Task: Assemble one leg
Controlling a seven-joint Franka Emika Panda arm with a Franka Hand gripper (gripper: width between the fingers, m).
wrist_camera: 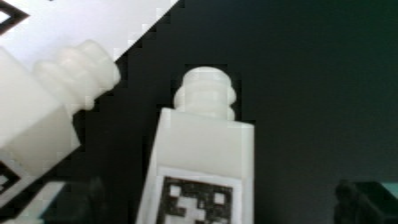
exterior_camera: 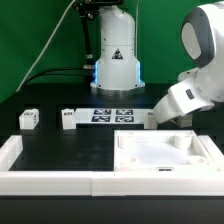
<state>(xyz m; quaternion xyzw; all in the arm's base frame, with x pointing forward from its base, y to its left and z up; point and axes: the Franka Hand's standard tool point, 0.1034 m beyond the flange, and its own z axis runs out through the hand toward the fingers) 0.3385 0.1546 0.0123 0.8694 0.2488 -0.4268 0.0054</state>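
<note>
In the wrist view a white leg [wrist_camera: 199,160] with a black-and-white tag lies lengthwise between my fingers, its ribbed tip pointing away. My gripper [wrist_camera: 217,208] is open, with dark fingertips [wrist_camera: 68,203] well clear of the leg on both sides. A second leg [wrist_camera: 50,95] lies close beside it at an angle. In the exterior view my gripper [exterior_camera: 152,121] hangs low over the table just behind the large white panel [exterior_camera: 165,150]; the legs below it are partly hidden there. Two more legs [exterior_camera: 28,118] [exterior_camera: 68,119] stand at the exterior view's left.
The marker board [exterior_camera: 112,114] lies behind the middle of the table. A white rail [exterior_camera: 60,181] runs along the front edge and up the exterior view's left side. The robot base [exterior_camera: 116,60] stands at the back.
</note>
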